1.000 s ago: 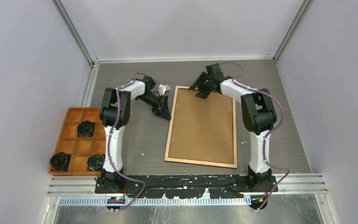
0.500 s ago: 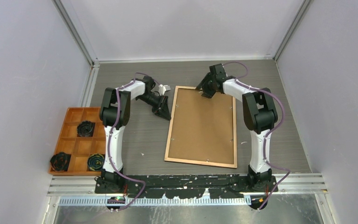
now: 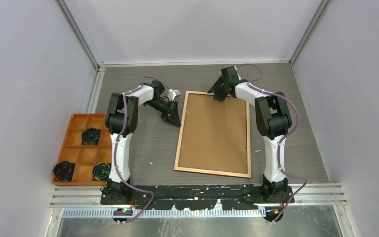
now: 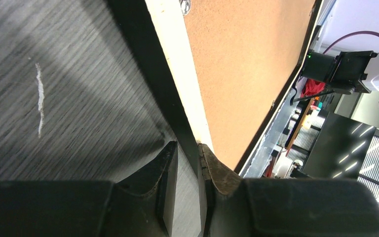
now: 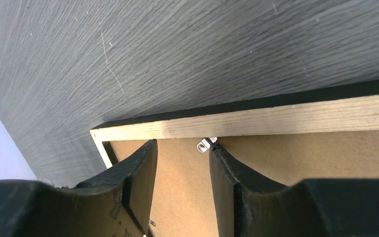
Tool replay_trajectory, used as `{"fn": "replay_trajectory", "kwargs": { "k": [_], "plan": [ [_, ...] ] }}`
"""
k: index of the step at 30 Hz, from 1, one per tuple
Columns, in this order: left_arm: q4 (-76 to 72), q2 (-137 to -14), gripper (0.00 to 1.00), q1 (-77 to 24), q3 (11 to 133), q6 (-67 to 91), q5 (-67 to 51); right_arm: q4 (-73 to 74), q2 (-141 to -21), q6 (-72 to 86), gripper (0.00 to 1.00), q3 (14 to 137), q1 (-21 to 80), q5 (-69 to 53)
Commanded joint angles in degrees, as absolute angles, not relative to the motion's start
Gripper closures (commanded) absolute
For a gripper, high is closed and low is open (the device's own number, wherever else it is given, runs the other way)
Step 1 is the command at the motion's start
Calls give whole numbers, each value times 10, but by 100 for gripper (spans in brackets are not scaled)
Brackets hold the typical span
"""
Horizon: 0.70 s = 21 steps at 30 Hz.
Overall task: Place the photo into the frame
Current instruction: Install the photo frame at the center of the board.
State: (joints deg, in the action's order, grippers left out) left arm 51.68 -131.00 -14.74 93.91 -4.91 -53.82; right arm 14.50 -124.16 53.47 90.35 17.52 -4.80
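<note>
The left end effector (image 4: 187, 148) is nearly shut against the outer side of the rail of the frame (image 4: 175, 69). The right end effector (image 5: 181, 148) is half open over the backing board (image 5: 301, 158), with a metal tab (image 5: 206, 144) between its fingertips.

An orange compartment tray (image 3: 81, 154) holding three black coils (image 3: 91, 136) sits left of the brown backing board (image 3: 213, 133).

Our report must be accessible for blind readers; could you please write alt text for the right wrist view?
The open right end effector hangs over a brown backing board, its two black fingers either side of a small metal clip at the light wooden rail of the frame. Beyond the rail lies a grey wood-grain table.
</note>
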Motion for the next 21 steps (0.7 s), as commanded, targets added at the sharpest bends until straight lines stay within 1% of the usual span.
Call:
{"fn": "replay_trajectory", "kwargs": {
  "k": [1, 9, 17, 19, 21],
  "plan": [
    [513, -1298, 78, -153, 926, -71, -486, 137, -1257, 535, 53, 923, 173, -26],
    [517, -1300, 78, -153, 930, -75, -488, 129, -1265, 546, 56, 925, 174, -34],
    [521, -1297, 79, -153, 929, -77, -488, 127, -1245, 538, 56, 918, 173, -31],
    [529, -1294, 78, -153, 933, -79, -488, 130, -1234, 528, 55, 918, 173, -32],
    [542, -1287, 76, -151, 937, -85, -488, 139, -1204, 511, 50, 911, 177, -29]
  ]
}}
